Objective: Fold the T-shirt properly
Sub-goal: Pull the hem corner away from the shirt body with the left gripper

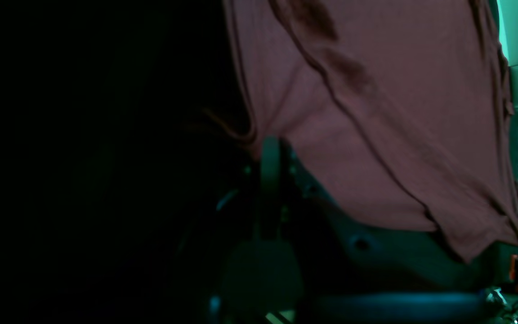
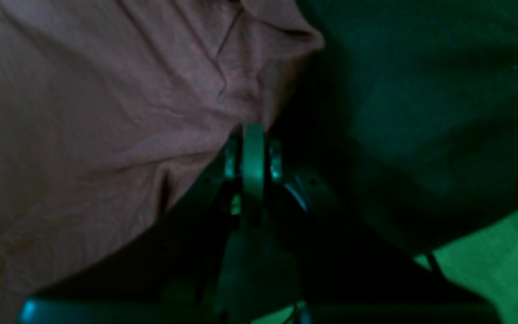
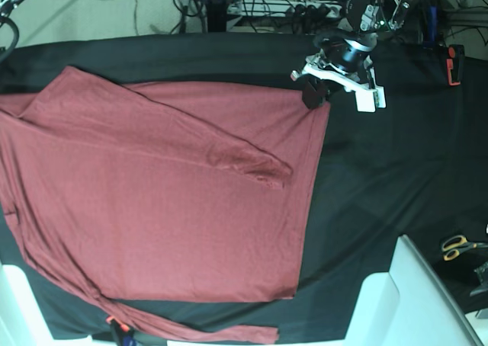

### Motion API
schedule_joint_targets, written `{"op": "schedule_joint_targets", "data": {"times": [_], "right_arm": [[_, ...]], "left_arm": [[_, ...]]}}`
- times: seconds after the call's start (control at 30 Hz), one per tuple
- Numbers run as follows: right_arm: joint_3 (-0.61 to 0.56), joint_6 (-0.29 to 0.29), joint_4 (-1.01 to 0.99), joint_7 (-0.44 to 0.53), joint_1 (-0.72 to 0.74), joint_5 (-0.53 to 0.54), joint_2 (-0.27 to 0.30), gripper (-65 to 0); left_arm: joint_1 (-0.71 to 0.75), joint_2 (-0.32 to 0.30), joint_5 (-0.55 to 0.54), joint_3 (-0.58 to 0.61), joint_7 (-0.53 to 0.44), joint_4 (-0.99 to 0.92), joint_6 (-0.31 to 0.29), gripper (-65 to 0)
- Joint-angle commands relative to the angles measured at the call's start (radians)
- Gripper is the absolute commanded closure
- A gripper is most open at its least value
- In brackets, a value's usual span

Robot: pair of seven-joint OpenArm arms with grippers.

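T-shirt [image 3: 168,201] lies spread on the black tablecloth [image 3: 381,178], covering the left and middle of the base view. Long axis runs left-right; a sleeve [image 3: 206,144] is laid diagonally across the body, another strip trails along the near edge.

Left claw [image 3: 314,96] sits at the far right corner of the cloth, the only claw visible in the base view. Its wrist view shows the jaws clenched with the red edge meeting the tips [image 1: 270,148], so it looks pinched on that corner.

Right claw [image 2: 253,135] is not visible in the base view. Its wrist view shows the jaws closed against a red edge with cloth bunched at the tips, so it reads as gripping the shirt too; which corner, can't tell.

Judgement: the cloth extends away from the left claw toward the left and near side, so the fold goes that way.

Scissors [image 3: 460,245] sit well clear at the right.
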Motion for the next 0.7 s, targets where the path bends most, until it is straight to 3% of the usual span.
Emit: {"op": "schedule_joint_targets", "data": {"times": [0.0, 0.33, 0.67], "right_arm": [[0.004, 0.003, 0.033, -0.003, -0.005, 0.013, 0.016, 0.0], [0.000, -0.002, 0.116, -0.014, -0.065, 0.012, -0.022, 0.0], [-0.006, -0.005, 0.116, -0.065, -0.062, 0.009, -0.028, 0.0]], "left_arm": [[0.018, -0.007, -0.002, -0.004, -0.017, 0.019, -0.004, 0.0], [0.156, -0.005, 0.004, -0.120, -0.017, 0.068, -0.007, 0.0], [0.153, -0.001, 0.006, -0.088, -0.016, 0.062, -0.007, 0.0]]}}
